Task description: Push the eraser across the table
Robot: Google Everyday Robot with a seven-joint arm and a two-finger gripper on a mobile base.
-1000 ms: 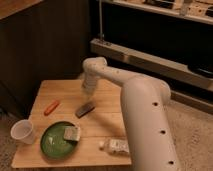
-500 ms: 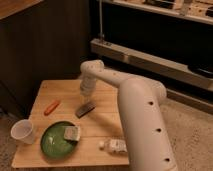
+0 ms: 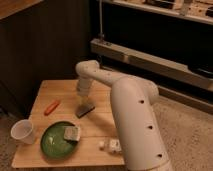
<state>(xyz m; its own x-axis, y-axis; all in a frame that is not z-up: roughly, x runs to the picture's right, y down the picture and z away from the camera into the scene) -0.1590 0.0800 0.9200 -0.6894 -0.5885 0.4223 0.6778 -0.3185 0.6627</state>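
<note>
Dark and flat, the eraser (image 3: 85, 110) lies near the middle of the tabletop (image 3: 65, 91), right of the orange carrot-like thing (image 3: 51, 106) and above the green plate (image 3: 51, 145). Your gripper (image 3: 84, 101) hangs right over its far end; you cannot tell whether it is released or clenched. Expect a light, stiff block that may pivot, so press low against a long edge rather than a corner.

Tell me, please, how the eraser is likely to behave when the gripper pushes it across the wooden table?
The eraser is a flat, low block lying on the table, so it will probably slide, not roll or tip. It looks small and likely light. With the gripper at one end, an off-centre push may turn it.
</note>
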